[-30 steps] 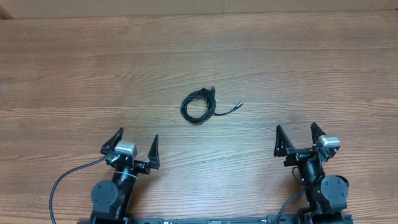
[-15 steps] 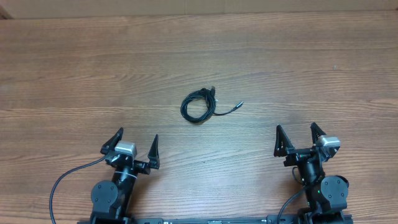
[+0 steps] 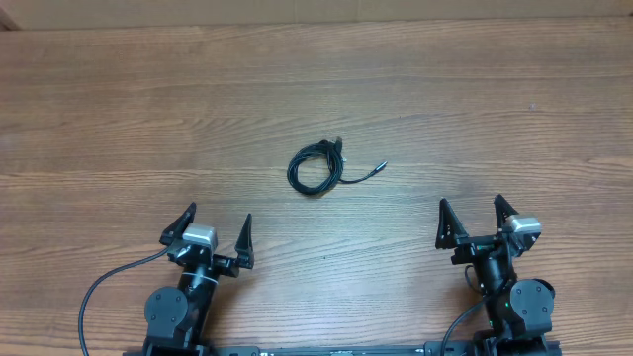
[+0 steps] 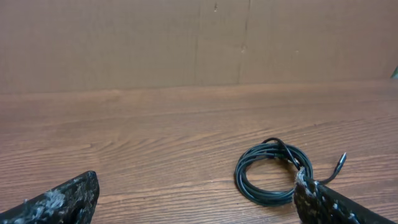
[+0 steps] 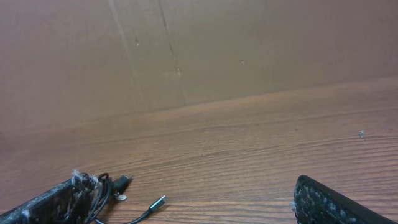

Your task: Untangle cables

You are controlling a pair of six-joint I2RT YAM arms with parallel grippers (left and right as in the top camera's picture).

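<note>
The cables (image 3: 316,166) lie as one small black coiled bundle in the middle of the wooden table, with a plug tip (image 3: 380,167) sticking out to the right. In the left wrist view the coil (image 4: 268,180) lies ahead and to the right, partly behind the right finger. The right wrist view shows plug ends (image 5: 158,203) at lower left. My left gripper (image 3: 216,227) is open near the front left, well short of the bundle. Near the front right, my right gripper (image 3: 473,220) stands open too. Neither holds anything.
A brown cardboard wall (image 4: 199,43) stands along the far edge of the table. Thicker black wires (image 3: 104,287) run from the arm bases at the near edge.
</note>
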